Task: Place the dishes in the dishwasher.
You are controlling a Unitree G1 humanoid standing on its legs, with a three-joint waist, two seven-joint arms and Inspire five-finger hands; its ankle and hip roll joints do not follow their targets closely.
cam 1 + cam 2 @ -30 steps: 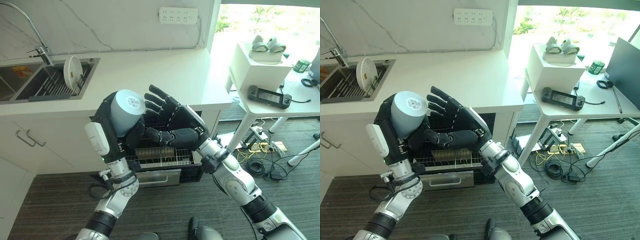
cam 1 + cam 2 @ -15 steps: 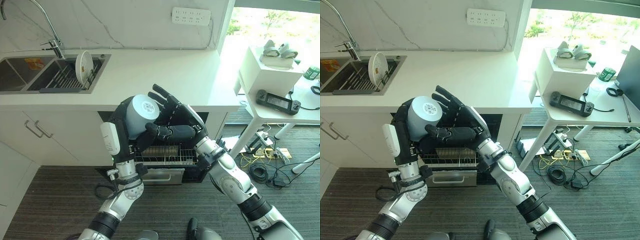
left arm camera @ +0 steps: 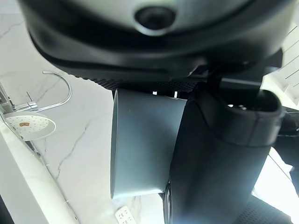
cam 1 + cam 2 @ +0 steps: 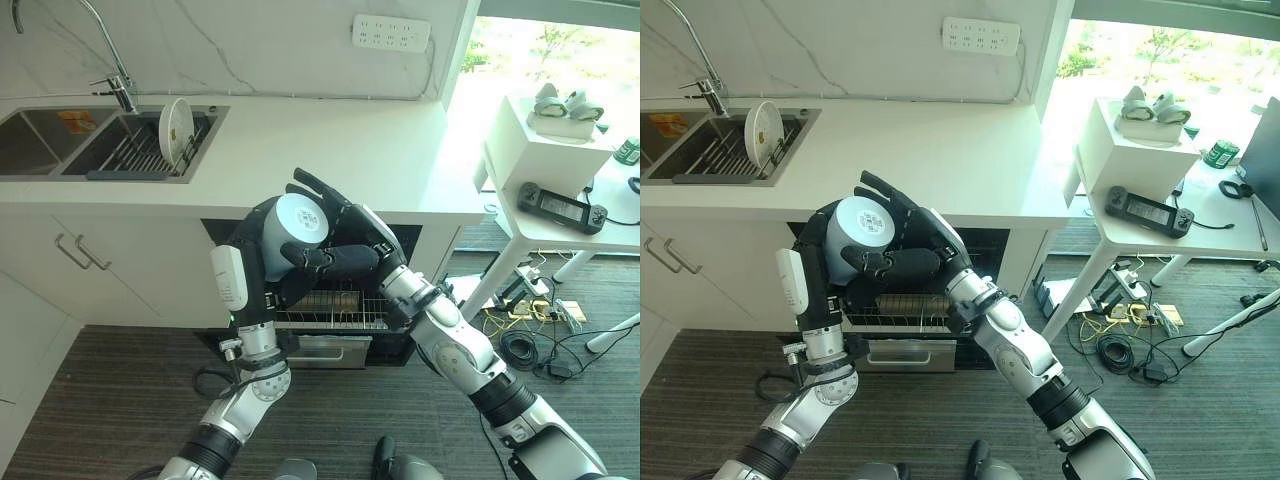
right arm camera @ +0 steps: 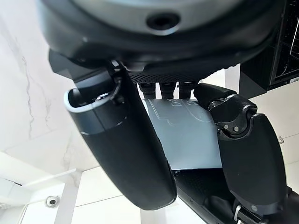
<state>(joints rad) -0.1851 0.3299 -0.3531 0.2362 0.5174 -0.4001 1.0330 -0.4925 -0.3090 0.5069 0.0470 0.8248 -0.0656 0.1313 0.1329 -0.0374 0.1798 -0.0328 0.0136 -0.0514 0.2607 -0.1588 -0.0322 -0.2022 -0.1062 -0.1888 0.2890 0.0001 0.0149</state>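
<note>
Above the open dishwasher rack (image 4: 330, 310), the left hand's fingers clasped the grey bowl (image 4: 293, 223), the right hand (image 4: 340, 250) open beside it.

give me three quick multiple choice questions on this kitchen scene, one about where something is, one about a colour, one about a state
1. Where is the white plate?
A. on the side table
B. upright in the sink rack
C. in the dishwasher

2. What colour is the bowl?
A. red
B. grey
C. green

3. How is the dishwasher?
A. closed
B. open, rack pulled out
C. taken off its mount

Answers:
1 B: the plate stands on edge in the sink rack beside the tap.
2 B: the bowl, held in the left hand beside the open right hand, is grey with a pale base.
3 B: the dishwasher shows its wire rack drawn out below the counter.
</note>
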